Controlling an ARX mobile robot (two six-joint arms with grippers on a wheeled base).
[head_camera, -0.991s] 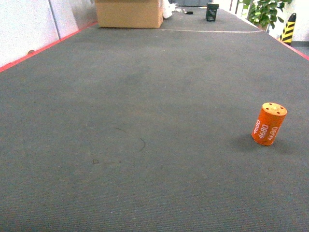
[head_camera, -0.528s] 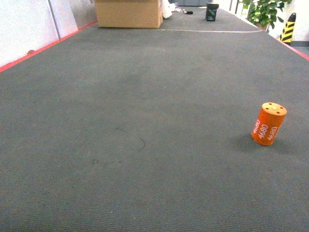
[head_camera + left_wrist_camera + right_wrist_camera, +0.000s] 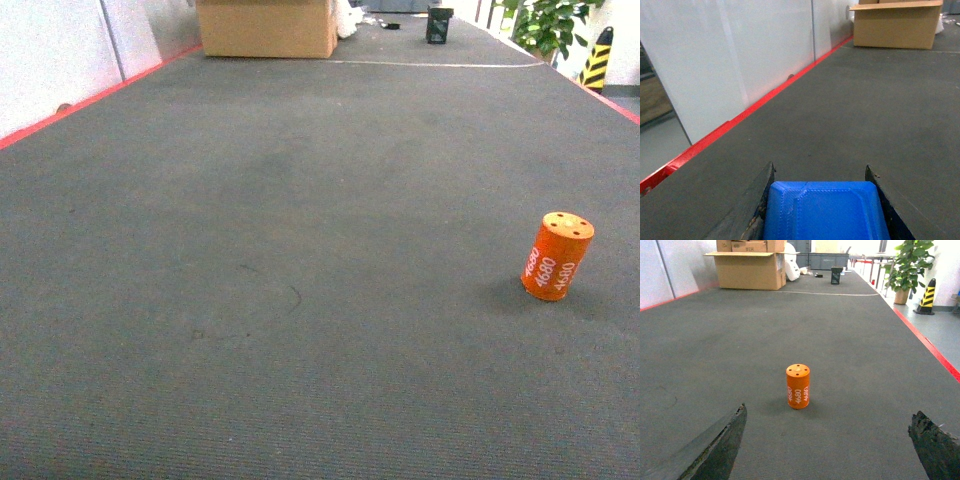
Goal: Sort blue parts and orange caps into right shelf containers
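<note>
Left gripper (image 3: pixel 818 200): both fingers clamped on a blue part (image 3: pixel 826 212), one finger against each side of it; only the part's flat top face with bevelled corners shows between them, low in the left wrist view.
Right gripper (image 3: pixel 827 440): fingers spread wide apart, holding nothing and touching nothing; the dark fingertips (image 3: pixel 720 440) sit at the lower left and lower right corners of the right wrist view.
Orange cap (image 3: pixel 557 256): stands upright on the dark grey carpet floor (image 3: pixel 300 220), on the right side of the head view, white "4680" on its side, dark dots on its flat top. In the right wrist view it lies ahead of the open fingers, between their lines, well apart from both.
Cardboard box (image 3: pixel 267 27): far end of the floor, left of centre.
Red strip (image 3: pixel 740 117): runs along the left edge of the carpet, at the foot of a white wall panel (image 3: pixel 715 65).
Potted plant (image 3: pixel 907 270): far right, next to a yellow and black striped post (image 3: pixel 927 295).
</note>
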